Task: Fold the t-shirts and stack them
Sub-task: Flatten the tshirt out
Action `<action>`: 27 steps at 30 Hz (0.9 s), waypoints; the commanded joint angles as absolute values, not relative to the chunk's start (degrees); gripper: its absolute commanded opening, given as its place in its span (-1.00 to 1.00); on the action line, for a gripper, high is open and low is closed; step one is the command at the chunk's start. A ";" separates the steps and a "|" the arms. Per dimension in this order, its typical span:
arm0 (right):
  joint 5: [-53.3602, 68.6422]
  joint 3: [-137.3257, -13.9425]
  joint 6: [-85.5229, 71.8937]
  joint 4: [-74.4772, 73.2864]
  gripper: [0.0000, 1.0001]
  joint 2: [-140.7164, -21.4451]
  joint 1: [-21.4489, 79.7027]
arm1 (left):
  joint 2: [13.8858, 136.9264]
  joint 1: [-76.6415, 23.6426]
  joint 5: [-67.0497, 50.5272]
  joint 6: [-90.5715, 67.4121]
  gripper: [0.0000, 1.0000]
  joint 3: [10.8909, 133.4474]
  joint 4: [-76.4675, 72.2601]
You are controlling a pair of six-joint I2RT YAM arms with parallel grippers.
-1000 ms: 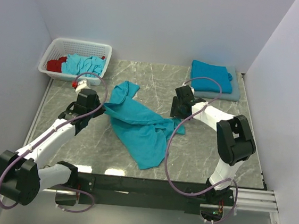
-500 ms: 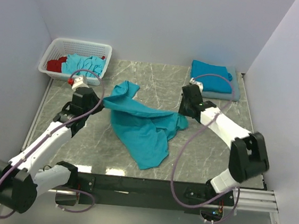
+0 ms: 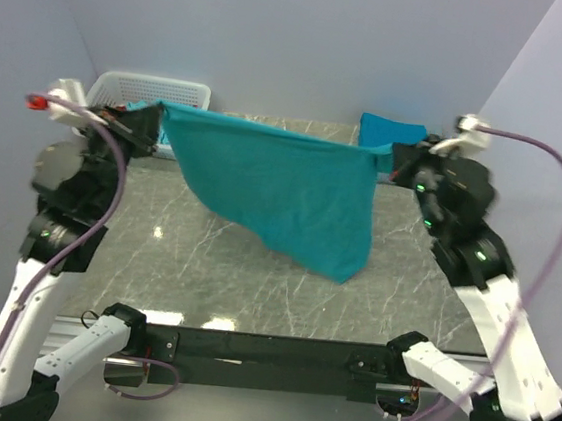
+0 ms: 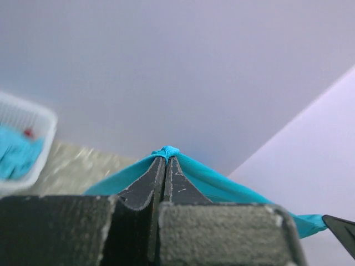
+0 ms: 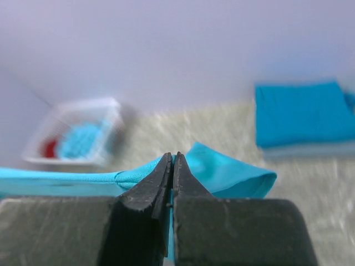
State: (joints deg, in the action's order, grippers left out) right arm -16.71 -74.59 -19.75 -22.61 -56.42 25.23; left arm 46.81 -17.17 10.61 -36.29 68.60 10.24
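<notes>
A teal t-shirt (image 3: 283, 191) hangs stretched in the air between both arms, its lower edge dangling above the marble table (image 3: 205, 263). My left gripper (image 3: 156, 117) is shut on its left top corner; the cloth (image 4: 166, 151) bunches at the fingertips (image 4: 165, 159). My right gripper (image 3: 395, 160) is shut on the right top corner, with fabric (image 5: 233, 174) pinched between the fingertips (image 5: 172, 158). A folded teal t-shirt (image 3: 385, 131) lies at the back right on a grey one, seen also in the right wrist view as the folded t-shirt (image 5: 302, 113).
A white lattice basket (image 3: 153, 89) stands at the back left, partly hidden behind the left arm; the basket (image 5: 77, 133) holds light blue and red cloth. Pale walls close in the back and both sides.
The right gripper shut on the shirt. Both arms rose and moved apart, lifting the t-shirt off the table and stretching it out flat in the air.
</notes>
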 commanded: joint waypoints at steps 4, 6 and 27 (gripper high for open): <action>-12.31 -85.32 -14.77 -25.22 -1.00 -45.72 25.40 | 44.91 -16.96 0.45 -30.50 -0.99 84.36 9.22; -10.38 -87.62 -14.42 -26.19 -1.00 -44.39 25.40 | 44.39 -16.88 -2.80 -30.32 -0.99 88.84 9.75; -24.87 -93.53 -7.03 -27.95 -1.00 -55.77 24.70 | 53.40 -16.87 13.42 -36.81 -0.99 79.83 17.66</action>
